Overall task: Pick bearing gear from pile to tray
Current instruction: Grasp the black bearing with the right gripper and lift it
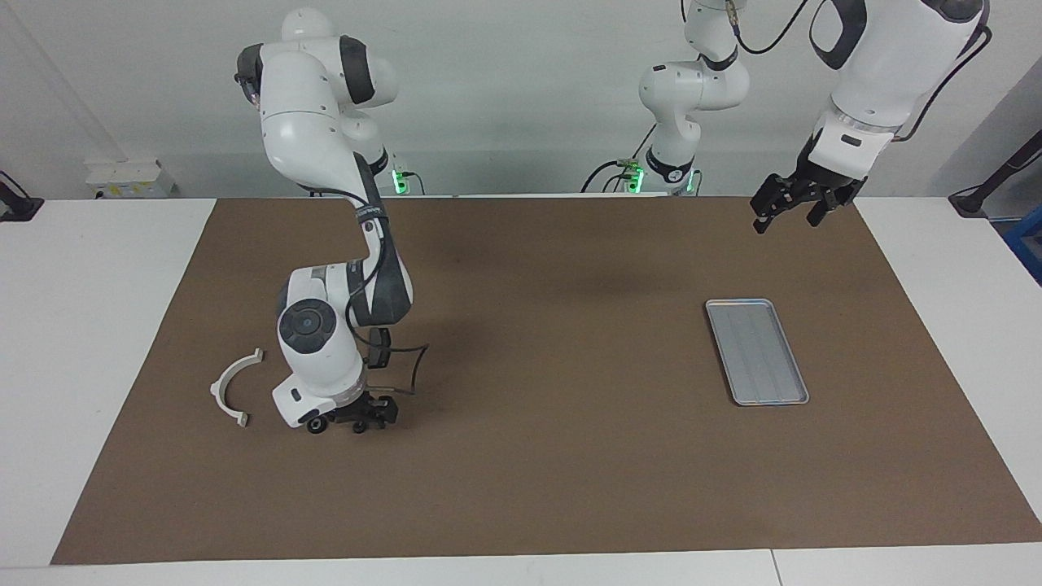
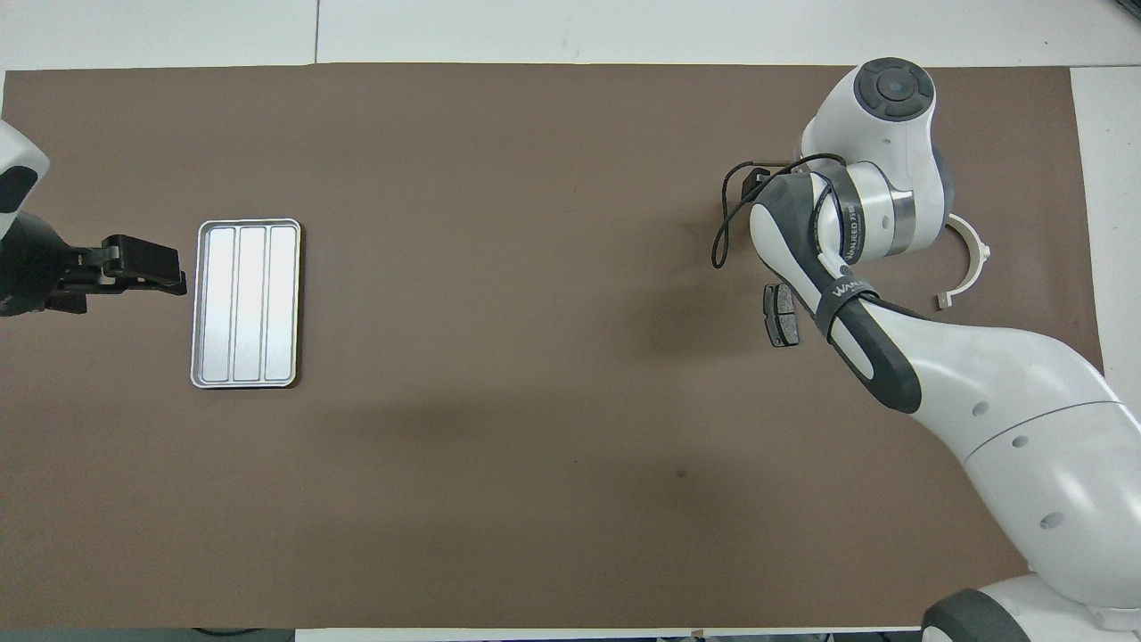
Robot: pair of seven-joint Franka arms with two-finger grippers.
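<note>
The pile lies toward the right arm's end of the mat. It holds a white curved arc [image 1: 234, 387] [image 2: 967, 263], a dark grey brake pad [image 2: 781, 316], a small black round bearing gear [image 1: 316, 426] and a smaller black round piece [image 1: 359, 426]. My right gripper [image 1: 352, 417] is down at the mat, right at the two round pieces. In the overhead view its own wrist hides it and them. The silver tray [image 1: 737, 302] [image 2: 195, 303] has nothing in it. My left gripper [image 1: 785, 218] [image 2: 147, 267] waits open in the air beside the tray.
A brown mat [image 1: 553, 488] covers most of the white table. A black cable [image 2: 726, 232] loops off the right wrist above the mat, beside the brake pad. Nothing else stands between the pile and the tray.
</note>
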